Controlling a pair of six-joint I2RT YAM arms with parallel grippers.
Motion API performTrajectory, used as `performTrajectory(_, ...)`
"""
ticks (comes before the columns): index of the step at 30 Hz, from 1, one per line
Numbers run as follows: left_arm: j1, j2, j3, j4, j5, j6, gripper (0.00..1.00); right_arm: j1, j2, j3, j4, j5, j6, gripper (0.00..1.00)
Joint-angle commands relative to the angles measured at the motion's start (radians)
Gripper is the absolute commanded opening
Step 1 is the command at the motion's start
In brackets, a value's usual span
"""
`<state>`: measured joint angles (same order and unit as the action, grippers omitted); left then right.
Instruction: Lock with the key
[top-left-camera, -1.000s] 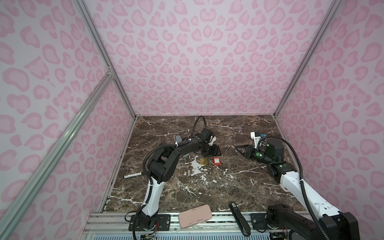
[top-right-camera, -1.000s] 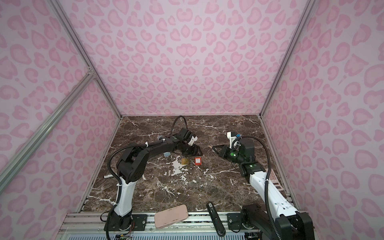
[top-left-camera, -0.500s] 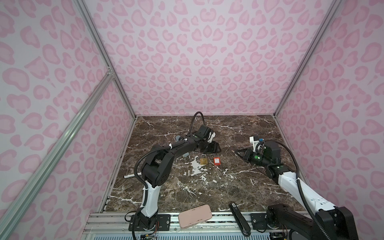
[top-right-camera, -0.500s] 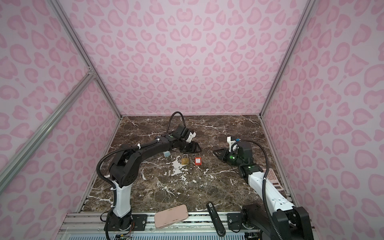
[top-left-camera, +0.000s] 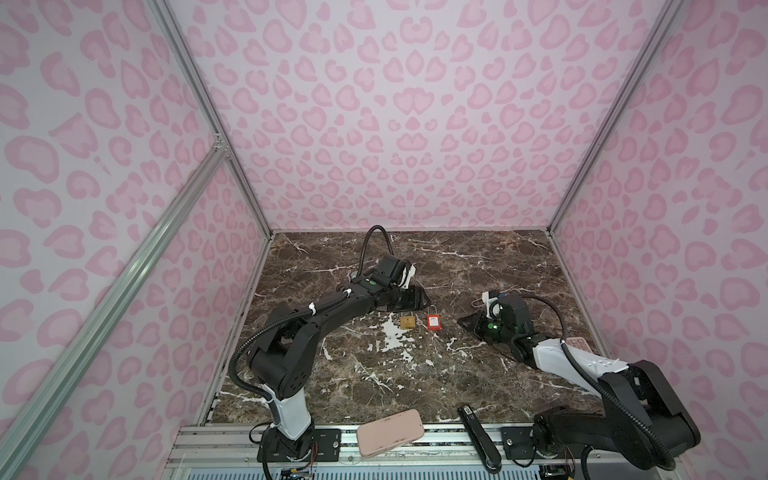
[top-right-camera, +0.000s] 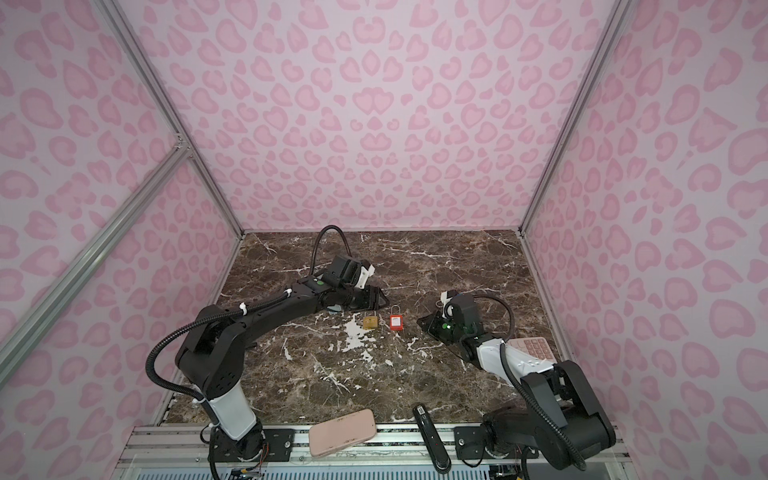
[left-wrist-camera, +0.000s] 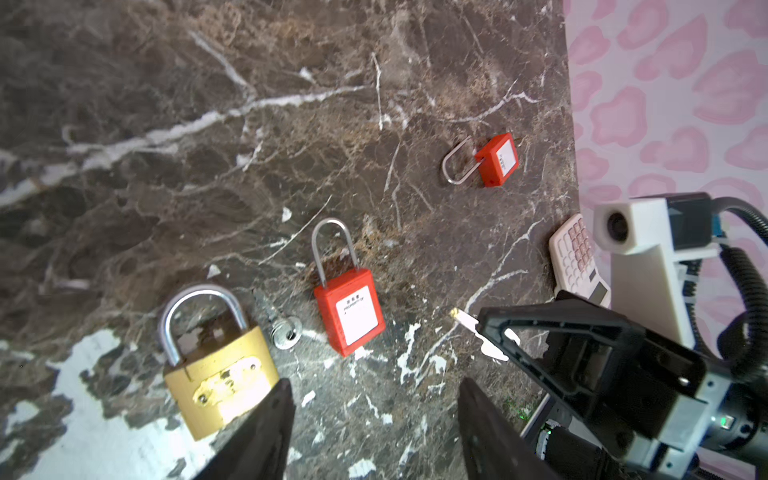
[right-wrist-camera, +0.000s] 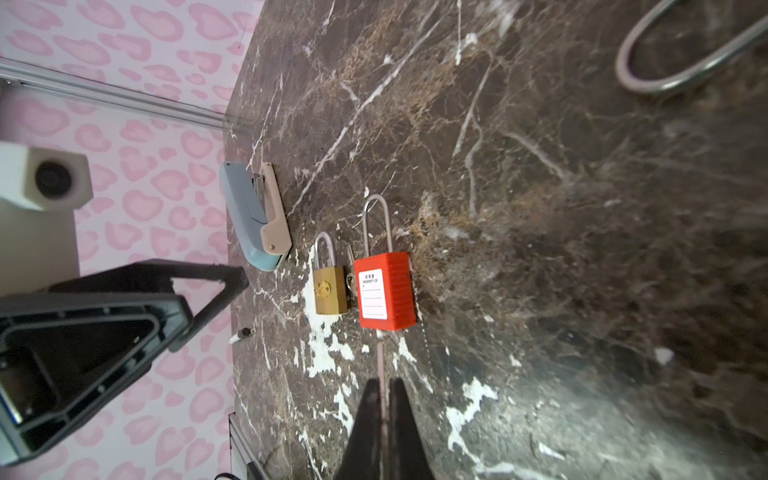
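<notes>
- I see open counter (top-left-camera: 415, 374) on the near side of the red padlock (top-left-camera: 433, 323), with the walls well apart.
- My right pincer (right-wrist-camera: 384, 384) pinches the key (right-wrist-camera: 380, 359), right of that padlock and apart from it.
- Left pincer (left-wrist-camera: 374, 384) is spread, just beyond the brass padlock (left-wrist-camera: 220, 374).

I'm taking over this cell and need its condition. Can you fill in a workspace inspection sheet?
Surface: brown marble tabletop, white patches.
Job's things: brass padlock, loose key and red padlock side by side; second red padlock apart.
Clutter: calculator, blue stapler, pink case on front rail.
Grippers: left gripper open, empty; right gripper shut on held key.
Cables: black conduit loops on both arms.
Surroundings: pink-patterned walls, aluminium frame.
</notes>
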<state>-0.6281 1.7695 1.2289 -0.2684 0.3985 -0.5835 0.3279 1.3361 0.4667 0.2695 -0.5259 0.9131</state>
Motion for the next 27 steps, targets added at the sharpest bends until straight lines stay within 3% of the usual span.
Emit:
performTrajectory(1,-0.002,-0.034,-0.029,0.065,-0.012,-0.032,0.64,0.012,0.038,0.005,0.068,0.090,0.014,0.00)
performTrajectory(11,-0.013,-0.056,-0.043,0.073,-0.032,-0.047,0.64,0.034,0.239,0.064,0.185,0.061,0.047,0.00)
performTrajectory(22,-0.013,-0.063,-0.050,0.072,-0.032,-0.047,0.64,0.054,0.325,0.098,0.215,0.070,0.052,0.00)
performTrajectory(24,-0.013,-0.062,-0.048,0.072,-0.029,-0.047,0.64,0.054,0.336,0.104,0.218,0.072,0.051,0.02)
performTrajectory(27,-0.013,-0.064,-0.048,0.072,-0.029,-0.049,0.64,0.058,0.328,0.097,0.212,0.099,0.043,0.17)
